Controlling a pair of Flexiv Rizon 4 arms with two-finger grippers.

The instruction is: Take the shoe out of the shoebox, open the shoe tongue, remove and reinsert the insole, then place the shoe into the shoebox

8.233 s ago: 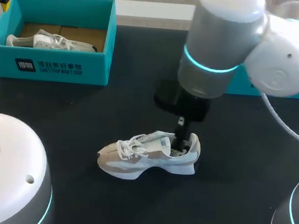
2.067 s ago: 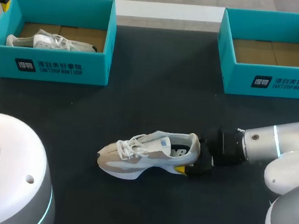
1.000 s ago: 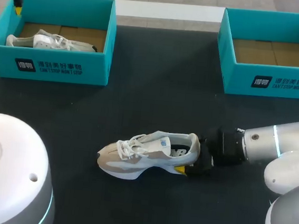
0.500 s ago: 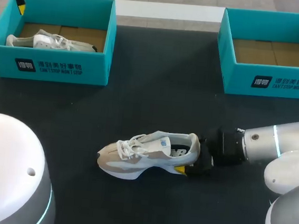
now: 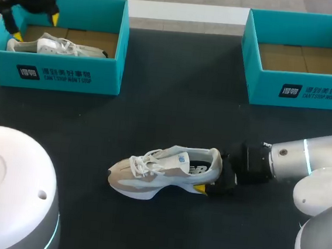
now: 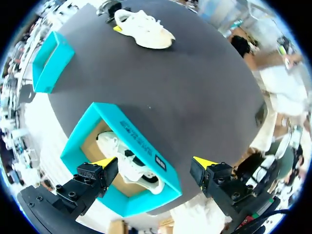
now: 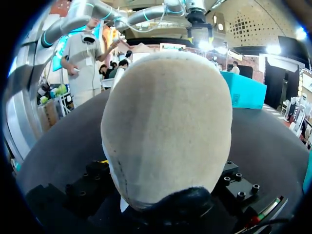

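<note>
A beige and white shoe (image 5: 161, 171) lies on its sole in the middle of the dark table, toe pointing left. My right gripper (image 5: 212, 177) comes in low from the right and is shut on the shoe's heel, one yellow tip showing at the near side. In the right wrist view the heel (image 7: 165, 122) fills the space between the black fingers (image 7: 92, 183). My left gripper (image 5: 34, 26) hangs open above the left teal shoebox (image 5: 70, 77), which holds a second white shoe (image 5: 59, 46). The left wrist view looks down past the open left gripper (image 6: 155, 163) onto that shoe (image 6: 127, 157).
An empty teal shoebox (image 5: 301, 93) stands at the back right, also seen as the far box (image 6: 48, 63) in the left wrist view. The table shoe (image 6: 144, 30) lies nearer to me and to the right of the left gripper. My arm bases fill the near corners.
My left gripper has come in from the far left corner and now hangs over the left shoebox. The right arm has come down to the shoe on the table, which has not moved.
</note>
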